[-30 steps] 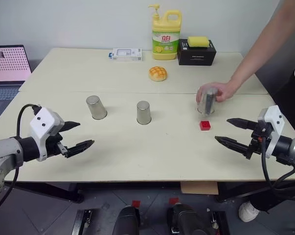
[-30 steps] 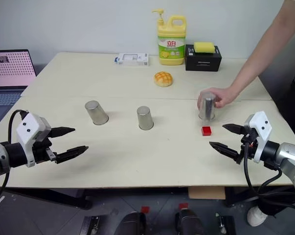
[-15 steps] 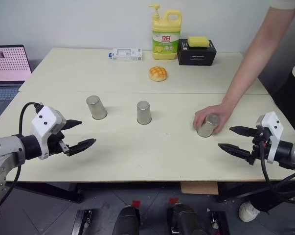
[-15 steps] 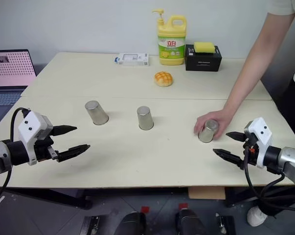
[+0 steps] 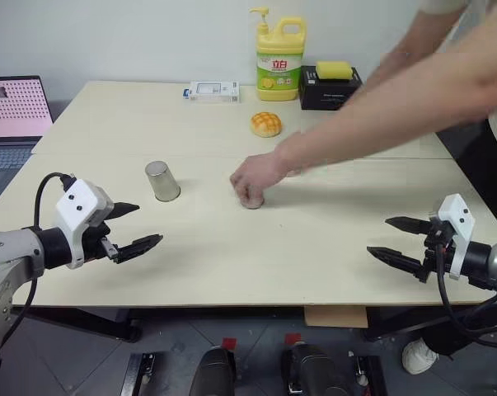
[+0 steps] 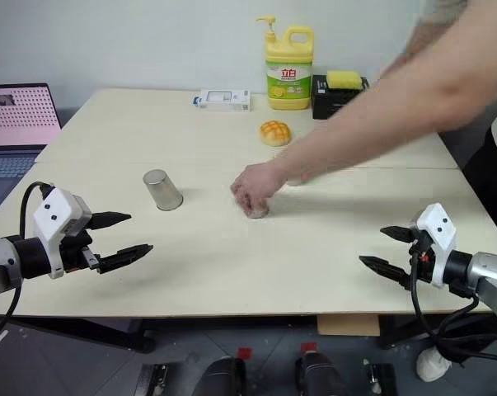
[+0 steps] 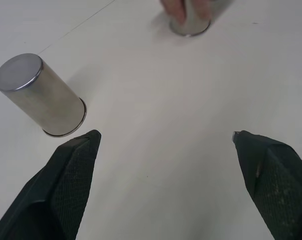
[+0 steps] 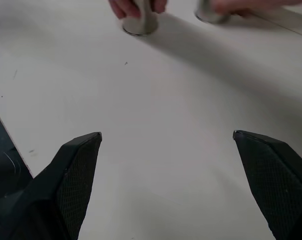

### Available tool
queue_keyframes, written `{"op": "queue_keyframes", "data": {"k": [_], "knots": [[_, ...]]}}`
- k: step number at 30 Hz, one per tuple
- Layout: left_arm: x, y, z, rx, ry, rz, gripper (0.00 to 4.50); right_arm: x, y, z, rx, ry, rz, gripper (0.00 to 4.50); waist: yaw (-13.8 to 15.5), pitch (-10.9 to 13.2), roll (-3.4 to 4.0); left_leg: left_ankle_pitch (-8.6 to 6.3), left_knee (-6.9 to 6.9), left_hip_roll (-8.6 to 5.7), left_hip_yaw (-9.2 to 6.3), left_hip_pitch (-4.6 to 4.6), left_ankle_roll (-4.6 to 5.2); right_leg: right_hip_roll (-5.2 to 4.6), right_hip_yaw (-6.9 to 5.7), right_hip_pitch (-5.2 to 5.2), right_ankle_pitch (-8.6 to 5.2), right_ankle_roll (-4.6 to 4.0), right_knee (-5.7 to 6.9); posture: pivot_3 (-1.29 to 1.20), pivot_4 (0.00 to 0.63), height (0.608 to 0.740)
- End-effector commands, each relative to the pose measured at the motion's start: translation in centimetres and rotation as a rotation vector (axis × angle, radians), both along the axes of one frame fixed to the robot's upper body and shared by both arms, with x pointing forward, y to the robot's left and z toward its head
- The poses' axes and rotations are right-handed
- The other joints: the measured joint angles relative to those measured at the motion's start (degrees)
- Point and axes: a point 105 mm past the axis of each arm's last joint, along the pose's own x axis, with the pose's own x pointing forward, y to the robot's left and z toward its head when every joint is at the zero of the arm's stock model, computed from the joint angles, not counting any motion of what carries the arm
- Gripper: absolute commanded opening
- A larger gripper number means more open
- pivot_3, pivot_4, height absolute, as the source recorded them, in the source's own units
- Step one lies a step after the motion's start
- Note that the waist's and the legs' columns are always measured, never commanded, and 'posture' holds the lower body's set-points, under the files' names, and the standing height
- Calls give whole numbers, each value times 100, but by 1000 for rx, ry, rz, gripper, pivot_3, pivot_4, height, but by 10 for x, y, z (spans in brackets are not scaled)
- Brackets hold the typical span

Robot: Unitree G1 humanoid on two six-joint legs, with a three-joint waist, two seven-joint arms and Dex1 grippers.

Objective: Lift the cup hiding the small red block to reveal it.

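Confusion is the risk: two cups (image 5: 254, 198) are covered by a person's hand (image 5: 252, 175) at frame centre. Fingers of left gripper (image 5: 136, 227) and right gripper (image 5: 399, 242) are spread, empty.

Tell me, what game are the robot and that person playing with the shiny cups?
It looks like a hide-and-guess game. A person's hand is reaching across the table and covering a steel cup in the middle, while a second hand is on another cup nearby. A third cup stands upside down on its own. The robot's left gripper and right gripper hang open over the table top, touching nothing. No red block is in sight.
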Motion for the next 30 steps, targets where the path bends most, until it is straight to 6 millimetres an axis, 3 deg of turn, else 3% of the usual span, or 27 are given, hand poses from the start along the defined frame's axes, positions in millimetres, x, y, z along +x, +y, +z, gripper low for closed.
{"op": "queue_keyframes", "data": {"k": [1, 8, 11, 14, 18, 30], "knots": [[0, -1, 11, 24, -37, -9, 4500, 1, 4, 9, -4, -38, 23, 4460, 0, 0, 0, 0, 0, 0, 0, 0, 0, 0, 0, 0, 0, 0, 0, 0, 150, 740], [0, -3, 11, 11, -41, -10, 4500, 1, 12, 13, 2, -42, 53, 4460, 0, 0, 0, 0, 1, 0, 0, 0, 0, 0, 0, 0, 0, 0, 0, 0, 150, 740], [3, -10, 13, -40, -37, -20, 4500, 1, 29, 22, 16, -67, 114, 4460, 0, 0, 0, 0, 1, 0, 0, 0, 0, 0, 1, -1, 1, 1, 1, 0, 150, 740], [19, -21, 17, -112, -65, 1, 4500, 2, 59, 34, 56, -79, 210, 4460, 0, 0, 0, 0, 7, 0, -1, 1, 0, 1, -1, 3, 2, 3, 3, 0, 150, 740], [42, -41, 17, -140, -98, 3, 4500, 4, 83, 42, 56, -76, 268, 4460, 1, 0, -1, 0, 18, -3, -2, 12, 0, 11, -1, 20, 8, 11, 4, 0, 150, 740], [102, -86, 5, -188, -110, 30, 4500, 1, 104, 42, 51, -47, 300, 4460, 26, -2, -3, 0, 21, -14, 0, 2, 1, 14, -6, 25, 8, 13, -3, 0, 150, 740]]}}
